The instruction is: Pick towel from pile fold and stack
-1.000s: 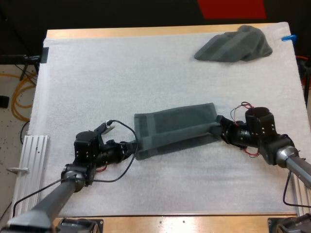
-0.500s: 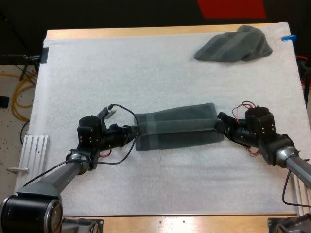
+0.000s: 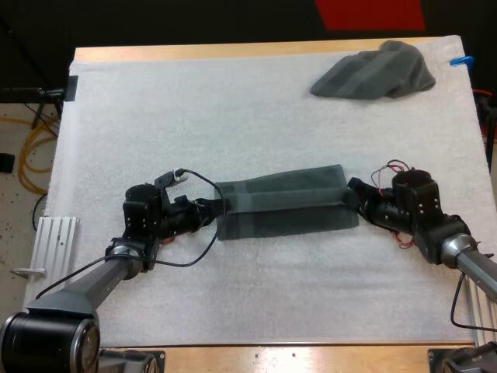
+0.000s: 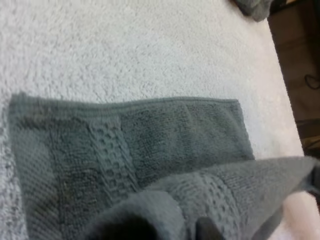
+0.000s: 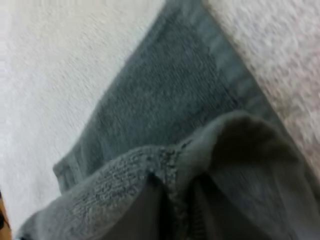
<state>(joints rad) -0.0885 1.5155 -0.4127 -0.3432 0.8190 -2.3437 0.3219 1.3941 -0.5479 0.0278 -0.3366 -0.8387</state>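
Observation:
A dark grey-green towel [image 3: 283, 203] lies folded lengthwise in the middle of the white mat [image 3: 233, 116]. My left gripper [image 3: 211, 212] is shut on the towel's left end and my right gripper [image 3: 352, 199] on its right end. In the left wrist view the flat lower layer [image 4: 150, 140] spreads ahead, with the raised edge [image 4: 230, 190] draped close over my fingers and hiding them. The right wrist view has the pinched towel edge [image 5: 175, 175] bunched over the flat layer [image 5: 170, 95].
A crumpled dark towel [image 3: 374, 71] sits at the mat's far right corner. A metal rail [image 3: 54, 241] lies off the table's left side. Bare mat stretches between the two towels and along the front.
Both grippers have moved the towel's raised edge a little away from me. The left arm has moved forward and right.

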